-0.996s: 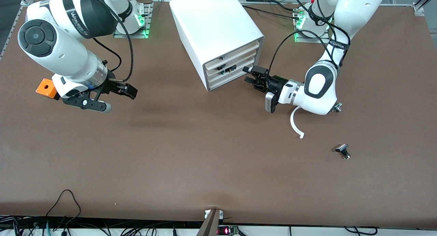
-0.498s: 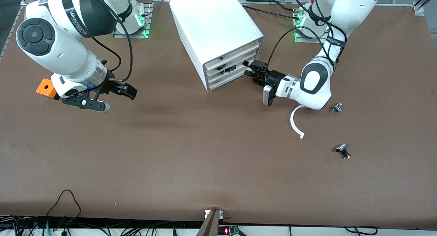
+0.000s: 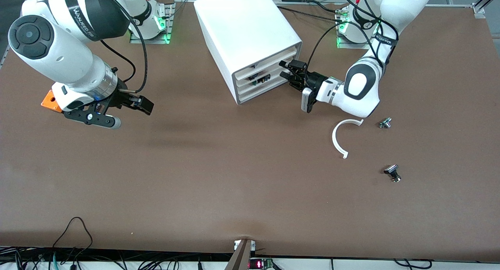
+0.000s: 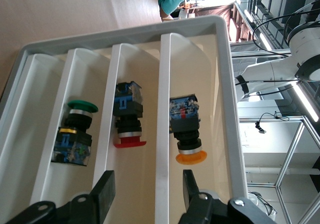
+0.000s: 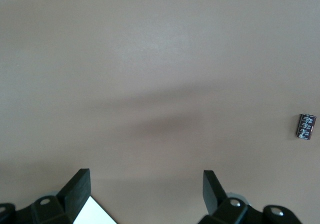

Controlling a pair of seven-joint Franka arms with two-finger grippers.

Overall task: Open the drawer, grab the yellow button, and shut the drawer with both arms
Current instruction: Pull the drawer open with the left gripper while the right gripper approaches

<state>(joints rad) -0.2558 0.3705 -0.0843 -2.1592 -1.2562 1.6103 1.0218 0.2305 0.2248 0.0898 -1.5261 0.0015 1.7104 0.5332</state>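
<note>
You see a matt brown table [image 3: 195, 176], smooth white plastic drawer [image 4: 227, 98], glossy orange button [image 4: 190, 157] cap, matt black gripper fingers [image 4: 102, 196].

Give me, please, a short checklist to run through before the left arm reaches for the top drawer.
1. Left gripper at the cabinet front, level with the upper drawers: ok.
2. Left gripper fingers open: ok.
3. Drawer gripped: not ok, fingers apart and not touching it.
4. Button lying in the drawer, orange cap toward the gripper: ok.
5. Right gripper open, waiting over bare table beside the orange box: ok.
6. Drawer already pulled out: cannot tell.
</note>
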